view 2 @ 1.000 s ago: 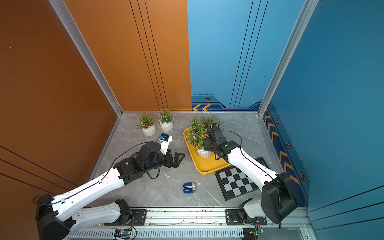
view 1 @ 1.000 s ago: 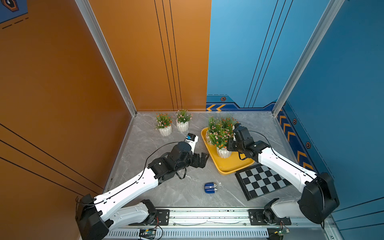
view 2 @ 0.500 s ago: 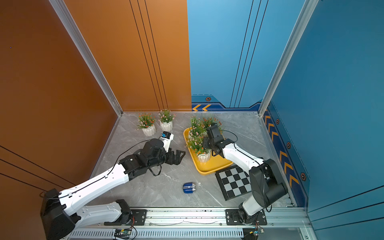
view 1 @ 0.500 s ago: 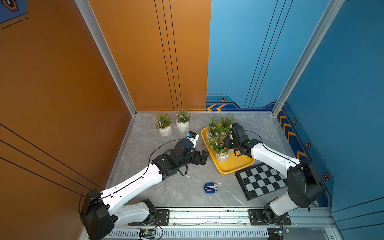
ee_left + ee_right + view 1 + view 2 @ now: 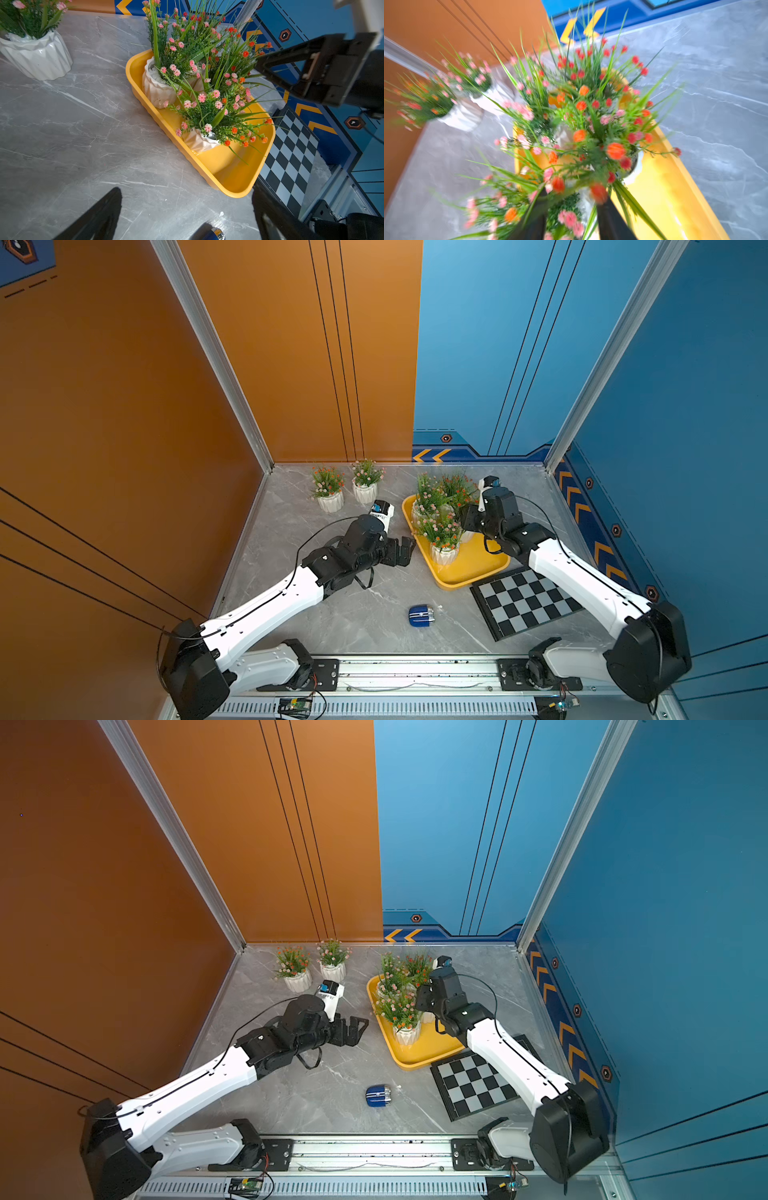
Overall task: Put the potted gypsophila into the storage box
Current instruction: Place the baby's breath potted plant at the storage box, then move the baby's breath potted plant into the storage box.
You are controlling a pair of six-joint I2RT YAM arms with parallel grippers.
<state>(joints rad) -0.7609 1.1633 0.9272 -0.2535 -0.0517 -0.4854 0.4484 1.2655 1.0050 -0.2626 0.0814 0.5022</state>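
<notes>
Potted gypsophila stands in the storage box; checkered board just before it; two pots left.

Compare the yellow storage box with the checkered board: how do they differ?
The storage box is plain yellow; the checkered board, black and grey squares. The storage box has a raised rim and rounded corners; the checkered board lies flat, sharp-cornered. The storage box holds potted plants; the checkered board's visible part is bare. Both rest on the grey table.

Yellow storage box, potted gypsophila green with pink and orange blossoms in white pots, black-and-grey checkered board, grey veined table, blue silver-striped object, orange left wall, blue right wall.
</notes>
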